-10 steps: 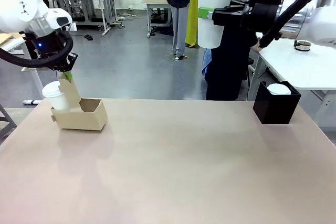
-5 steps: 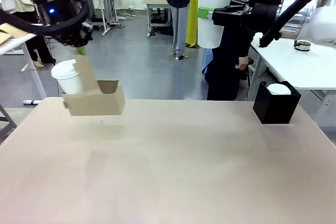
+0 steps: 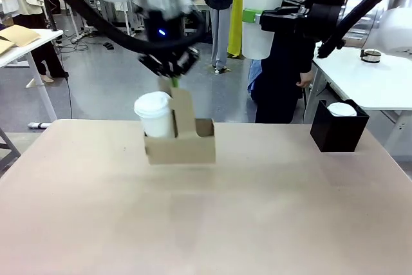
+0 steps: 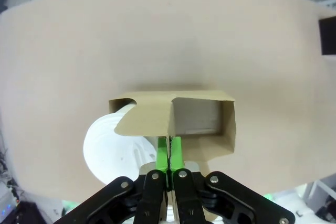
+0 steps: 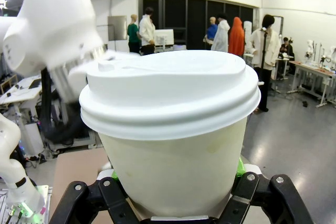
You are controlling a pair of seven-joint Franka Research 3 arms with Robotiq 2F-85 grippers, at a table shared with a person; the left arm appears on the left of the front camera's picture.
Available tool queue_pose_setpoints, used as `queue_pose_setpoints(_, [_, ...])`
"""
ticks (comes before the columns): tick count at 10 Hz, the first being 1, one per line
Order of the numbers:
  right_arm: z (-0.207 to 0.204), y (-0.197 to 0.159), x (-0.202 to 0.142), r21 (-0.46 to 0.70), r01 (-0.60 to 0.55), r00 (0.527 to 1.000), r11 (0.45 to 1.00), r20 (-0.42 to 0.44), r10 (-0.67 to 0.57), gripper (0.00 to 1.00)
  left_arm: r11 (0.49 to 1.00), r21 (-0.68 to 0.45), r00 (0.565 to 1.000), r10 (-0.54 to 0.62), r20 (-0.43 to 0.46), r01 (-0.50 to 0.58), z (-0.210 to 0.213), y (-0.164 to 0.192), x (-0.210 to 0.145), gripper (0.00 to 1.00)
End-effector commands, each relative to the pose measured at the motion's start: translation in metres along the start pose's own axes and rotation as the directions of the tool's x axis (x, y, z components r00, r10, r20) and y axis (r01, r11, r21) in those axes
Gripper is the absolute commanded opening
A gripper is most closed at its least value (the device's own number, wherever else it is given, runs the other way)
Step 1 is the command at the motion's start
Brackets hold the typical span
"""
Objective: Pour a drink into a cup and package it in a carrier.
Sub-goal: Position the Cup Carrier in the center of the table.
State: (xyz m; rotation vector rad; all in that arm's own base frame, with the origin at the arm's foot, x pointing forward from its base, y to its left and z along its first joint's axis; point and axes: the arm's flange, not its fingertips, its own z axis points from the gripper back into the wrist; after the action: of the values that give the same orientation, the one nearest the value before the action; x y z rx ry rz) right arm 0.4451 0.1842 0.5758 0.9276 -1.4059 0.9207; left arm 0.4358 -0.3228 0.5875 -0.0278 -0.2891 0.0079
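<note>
1. I've carried the cardboard carrier (image 3: 180,148) rightward to centre, above the tabletop (image 3: 270,217).
2. Left fingers (image 4: 162,155) pinch its upright handle (image 3: 184,111); long axis left-right.
3. Right fingers (image 3: 252,15) clamp an upright lidded paper cup (image 3: 262,1) aloft.

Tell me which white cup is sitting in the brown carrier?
The lower cup, in the carrier's left slot. The other cup is held high in the right arm's jaws.

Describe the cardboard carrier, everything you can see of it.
The carrier is plain brown cardboard, a two-slot box with an upright centre handle panel. It hangs level above the table, apparently clear of it, held by the left gripper, which is shut on the panel's top edge. A lidded white cup stands in one slot; the other slot is empty.
</note>
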Motion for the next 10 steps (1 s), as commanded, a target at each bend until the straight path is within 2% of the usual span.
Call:
queue_pose_setpoints(1, [-0.001,0.000,0.002,0.004,-0.012,1.000,1.000,0.014,0.012,0.81,0.999,0.047,1.000,0.001,0.008,-0.002,-0.025,-0.037,0.000,0.02])
queue_pose_setpoints(3, [-0.001,0.000,0.002,0.004,-0.012,1.000,1.000,0.014,0.012,0.81,0.998,0.057,1.000,0.001,-0.003,-0.001,-0.054,-0.063,-0.016,0.02])
queue_pose_setpoints(6, [-0.001,0.000,0.002,0.004,-0.012,1.000,1.000,0.014,0.012,0.81,0.996,0.081,0.999,-0.028,-0.025,0.030,-0.078,-0.077,-0.036,0.02])
queue_pose_setpoints(8, [-0.001,0.000,0.002,0.004,-0.012,1.000,1.000,0.014,0.012,0.81,0.996,0.086,0.998,-0.017,-0.068,0.023,-0.085,-0.079,-0.044,0.02])
queue_pose_setpoints(10, [-0.001,0.000,0.002,0.004,-0.012,1.000,1.000,0.014,0.012,0.81,0.997,0.061,0.998,-0.037,-0.051,0.041,-0.082,-0.082,-0.038,0.02])
